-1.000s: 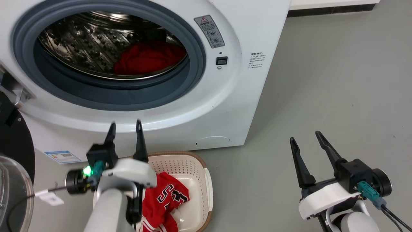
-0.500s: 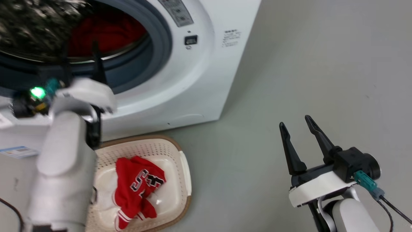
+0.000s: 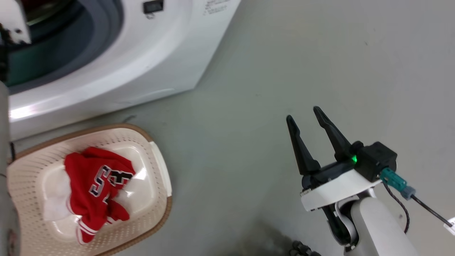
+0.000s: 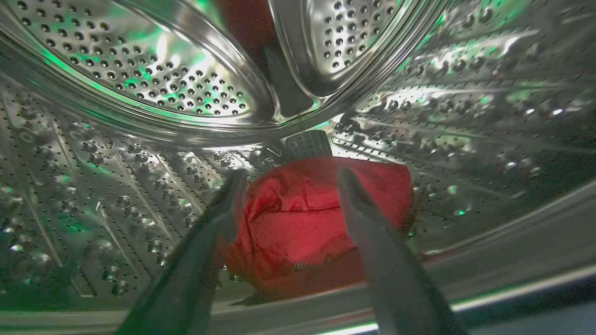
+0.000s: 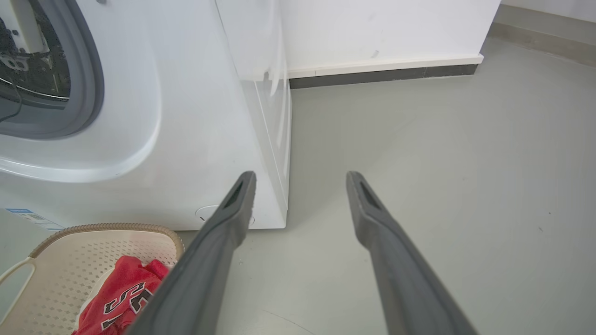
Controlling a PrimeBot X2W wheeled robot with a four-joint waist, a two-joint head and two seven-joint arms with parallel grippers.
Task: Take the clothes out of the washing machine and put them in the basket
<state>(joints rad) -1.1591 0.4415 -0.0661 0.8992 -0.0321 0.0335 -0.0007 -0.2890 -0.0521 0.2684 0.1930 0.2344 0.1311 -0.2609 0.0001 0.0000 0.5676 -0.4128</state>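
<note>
Pointing at the clothes (image 4: 316, 223), left pincer (image 4: 292, 173) gapes.

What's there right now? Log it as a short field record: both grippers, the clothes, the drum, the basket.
left gripper: open, inside the drum, fingers pointing at the red garment
red garment: bunched low in the drum, not gripped
right gripper: open, empty, above the floor beside the washing machine
basket: on the floor before the washing machine, holds a numbered red jersey
left to do: one garment in the drum
</note>
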